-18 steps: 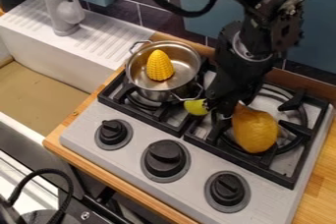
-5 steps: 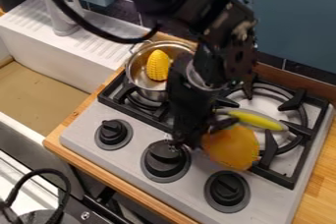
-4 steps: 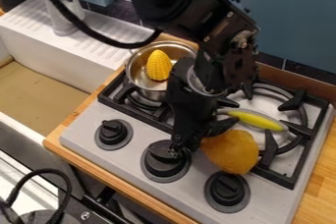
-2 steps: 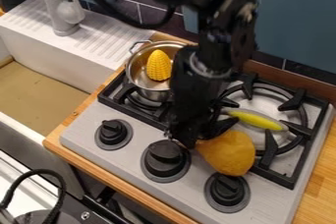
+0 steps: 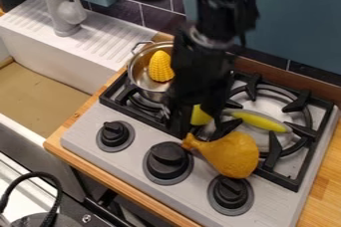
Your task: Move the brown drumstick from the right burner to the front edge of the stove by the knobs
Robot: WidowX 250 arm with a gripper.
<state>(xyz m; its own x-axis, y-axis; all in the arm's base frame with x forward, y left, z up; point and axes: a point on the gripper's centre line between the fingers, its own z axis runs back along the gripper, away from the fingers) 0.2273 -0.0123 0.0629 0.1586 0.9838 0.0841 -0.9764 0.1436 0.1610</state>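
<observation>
The black two-finger pincer [image 5: 198, 134] hangs over the front of the grate, its fingers apart and, as far as shows, clamped on nothing; just below its tips is the narrow end of an orange-brown toy drumstick [image 5: 230, 155], which lies on its side across the front edge of the black metal grate [image 5: 283, 177] and the light grey stove panel [image 5: 198, 188], its fat end by the round black right knob [image 5: 231, 192], though I cannot tell whether they touch; part of a yellow-green piece [image 5: 199, 116] shows between the fingers, most of it hidden.

For sound work around the drumstick, I would keep the fingers well spread until the tips are clear of it; a round body resting half on the grate could roll or tip at a light knock; for a grip, the slim neck looks easier to straddle than the bulb, with the fingers square to its length and the closing gentle; the round black middle knob [image 5: 166, 160] is close by, so a low sideways sweep could catch it.

Farther out, a long yellow-green toy with grey ends [image 5: 261, 121] lies on the grate behind the drumstick; the shiny metal pot [image 5: 152, 95] sits on the left burner, a yellow toy corn cob [image 5: 160, 66] upright in it; beyond are the white sink [image 5: 63, 69] and the wooden counter [image 5: 319, 191].
</observation>
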